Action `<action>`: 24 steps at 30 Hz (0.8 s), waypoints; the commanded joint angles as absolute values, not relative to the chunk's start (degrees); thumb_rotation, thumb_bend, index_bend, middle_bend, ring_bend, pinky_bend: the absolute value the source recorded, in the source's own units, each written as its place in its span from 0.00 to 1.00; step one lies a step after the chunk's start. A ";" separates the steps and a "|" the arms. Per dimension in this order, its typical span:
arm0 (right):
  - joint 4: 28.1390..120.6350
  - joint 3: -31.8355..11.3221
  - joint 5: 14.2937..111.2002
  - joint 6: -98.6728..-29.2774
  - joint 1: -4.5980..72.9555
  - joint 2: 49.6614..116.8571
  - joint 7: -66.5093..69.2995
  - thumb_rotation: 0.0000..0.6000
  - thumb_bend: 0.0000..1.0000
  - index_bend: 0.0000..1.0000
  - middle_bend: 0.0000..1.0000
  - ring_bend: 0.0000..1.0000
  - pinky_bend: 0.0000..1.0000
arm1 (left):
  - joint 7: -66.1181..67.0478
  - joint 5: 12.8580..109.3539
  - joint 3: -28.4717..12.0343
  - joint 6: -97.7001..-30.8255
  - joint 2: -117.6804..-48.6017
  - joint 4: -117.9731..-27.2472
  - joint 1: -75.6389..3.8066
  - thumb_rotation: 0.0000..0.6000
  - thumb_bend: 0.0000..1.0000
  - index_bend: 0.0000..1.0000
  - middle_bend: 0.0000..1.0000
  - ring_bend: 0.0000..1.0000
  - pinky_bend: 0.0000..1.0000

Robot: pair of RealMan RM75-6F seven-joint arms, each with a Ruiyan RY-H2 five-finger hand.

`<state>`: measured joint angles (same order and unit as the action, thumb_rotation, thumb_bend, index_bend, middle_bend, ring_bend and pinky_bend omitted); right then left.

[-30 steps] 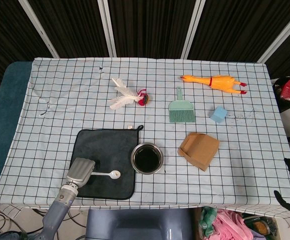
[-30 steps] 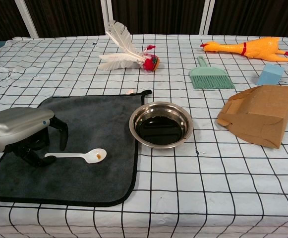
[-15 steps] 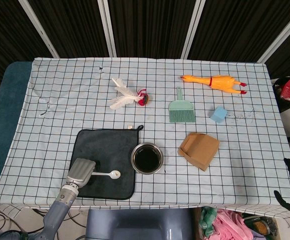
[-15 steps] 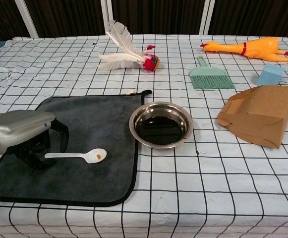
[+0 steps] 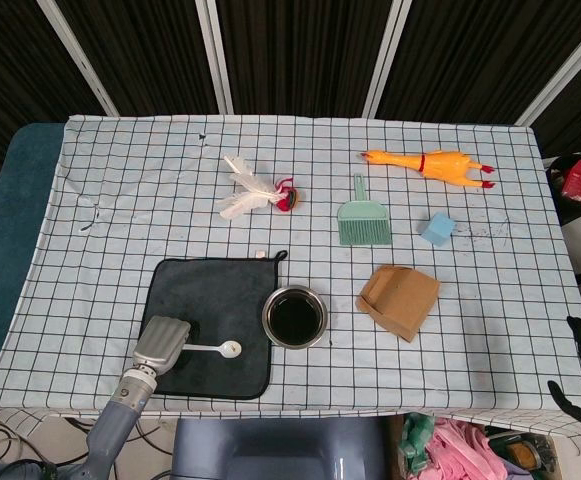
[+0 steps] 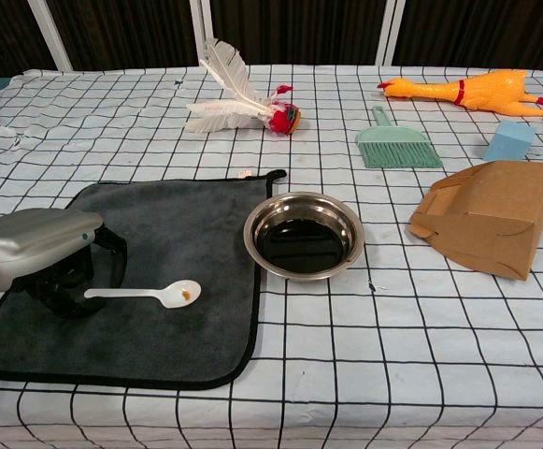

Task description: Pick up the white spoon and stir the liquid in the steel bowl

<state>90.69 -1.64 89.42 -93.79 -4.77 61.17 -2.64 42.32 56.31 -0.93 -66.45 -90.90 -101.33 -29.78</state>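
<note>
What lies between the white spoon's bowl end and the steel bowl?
Only bare dark grey towel, then its edge beside the steel bowl; the chest view shows nothing else between it and the white spoon.

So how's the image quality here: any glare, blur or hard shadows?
Head view: even light, sharp throughout, soft shadows only. Chest view: steel bowl rim catches mild reflections, its liquid reads dark; left hand shades the spoon handle end, hiding its fingers' contact.
</note>
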 commanded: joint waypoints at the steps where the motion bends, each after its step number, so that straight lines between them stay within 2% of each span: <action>1: 90.68 -1.65 89.42 -93.77 -4.76 61.20 -2.69 1.00 0.21 0.00 0.09 0.14 0.26 | 42.40 56.40 -0.88 -66.59 -90.98 -101.27 -29.86 1.00 0.37 0.52 1.00 0.99 0.92; 24: 90.75 -1.65 89.51 -93.55 -4.69 61.35 -3.05 1.00 0.21 0.00 0.09 0.14 0.25 | 43.14 57.59 -0.39 -68.37 -92.24 -100.23 -29.89 1.00 0.40 0.55 1.00 0.99 0.92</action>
